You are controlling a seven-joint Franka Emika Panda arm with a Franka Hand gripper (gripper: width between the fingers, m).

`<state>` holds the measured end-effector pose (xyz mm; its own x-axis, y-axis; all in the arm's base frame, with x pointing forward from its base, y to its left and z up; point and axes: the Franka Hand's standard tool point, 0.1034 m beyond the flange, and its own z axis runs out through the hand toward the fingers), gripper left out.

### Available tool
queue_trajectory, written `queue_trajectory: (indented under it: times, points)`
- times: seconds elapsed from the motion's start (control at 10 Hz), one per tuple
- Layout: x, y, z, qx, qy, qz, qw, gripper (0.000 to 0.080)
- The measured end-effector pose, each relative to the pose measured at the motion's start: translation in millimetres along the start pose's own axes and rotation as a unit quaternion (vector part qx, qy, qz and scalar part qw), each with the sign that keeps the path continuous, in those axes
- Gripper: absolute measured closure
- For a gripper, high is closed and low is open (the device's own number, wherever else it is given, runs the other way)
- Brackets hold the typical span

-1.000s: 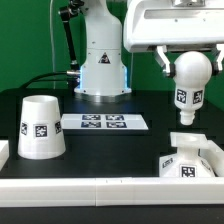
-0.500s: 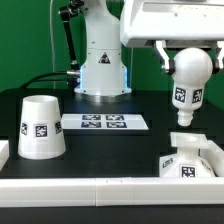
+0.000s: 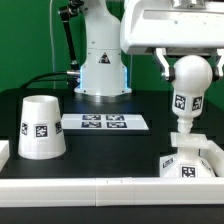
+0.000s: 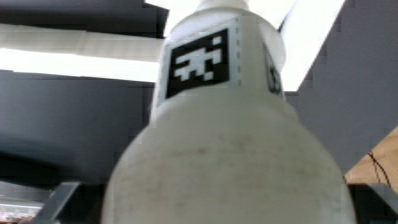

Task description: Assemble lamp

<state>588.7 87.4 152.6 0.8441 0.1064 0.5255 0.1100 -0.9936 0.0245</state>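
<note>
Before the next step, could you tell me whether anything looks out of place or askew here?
Nothing stands out: the shade stands upright, and the claw holds the bulb post roughly upright over the base.

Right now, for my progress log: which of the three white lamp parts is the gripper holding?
The bulb post, clamped in the gripper over the base; the base and shade stand on the table.

Held in fingers (image 3: 164,63), bulb post (image 3: 189,95) upright over base (image 3: 190,160), possibly touching; shade (image 3: 40,127) well apart, exterior view's left.
</note>
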Motion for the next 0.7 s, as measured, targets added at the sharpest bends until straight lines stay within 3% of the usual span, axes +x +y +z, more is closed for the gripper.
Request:
queue_trajectory:
  times: [0.7]
  points:
    - [-1.7,-5.3,8.5,-0.002,0.01,-0.007,1.0,0.022]
